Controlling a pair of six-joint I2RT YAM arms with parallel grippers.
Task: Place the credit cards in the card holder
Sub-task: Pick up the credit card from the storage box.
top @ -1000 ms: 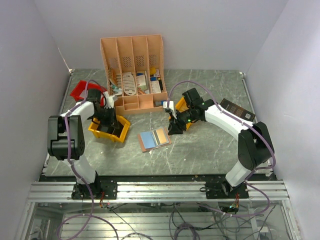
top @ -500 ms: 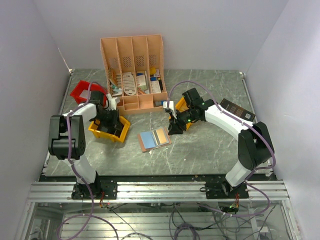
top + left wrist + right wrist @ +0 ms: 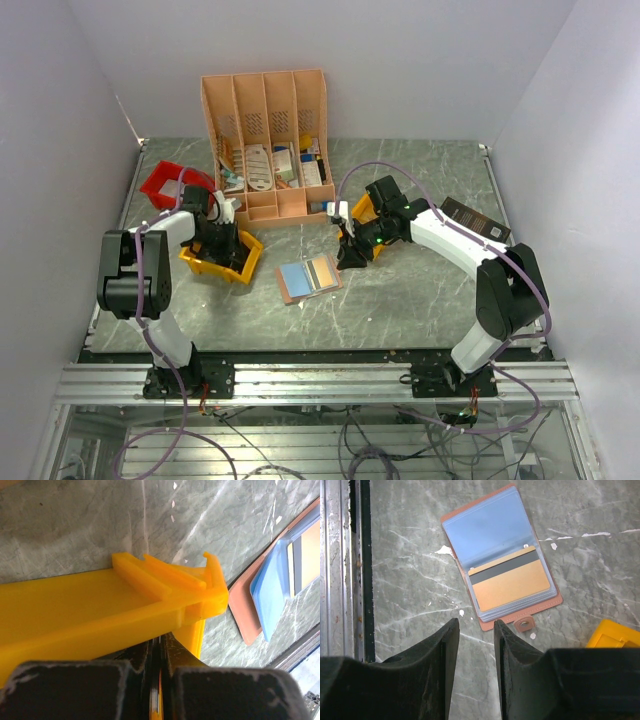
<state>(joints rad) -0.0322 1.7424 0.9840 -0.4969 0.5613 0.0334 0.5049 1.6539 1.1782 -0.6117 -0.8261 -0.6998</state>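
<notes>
The tan card holder (image 3: 308,276) lies open on the table, its bluish pocket panels up. An orange card with a black stripe (image 3: 510,582) sits in one pocket of the holder (image 3: 500,555). My left gripper (image 3: 222,243) reaches into a yellow bin (image 3: 238,268). In the left wrist view its jaws (image 3: 161,647) are pressed on a thin card seen edge-on, behind the bin's rim (image 3: 115,610). The holder's edge (image 3: 272,580) shows to the right there. My right gripper (image 3: 350,256) hangs low beside the holder, jaws slightly apart and empty (image 3: 476,627).
A peach slotted desk organiser (image 3: 265,140) with leaflets stands at the back. A red bin (image 3: 165,182) is at the left. A second yellow bin (image 3: 362,210) sits behind my right gripper. A black book (image 3: 475,220) lies at the right.
My left gripper has moved a little right and nearer within the yellow bin, and the bin has shifted slightly. The right arm and the card holder have not moved.
</notes>
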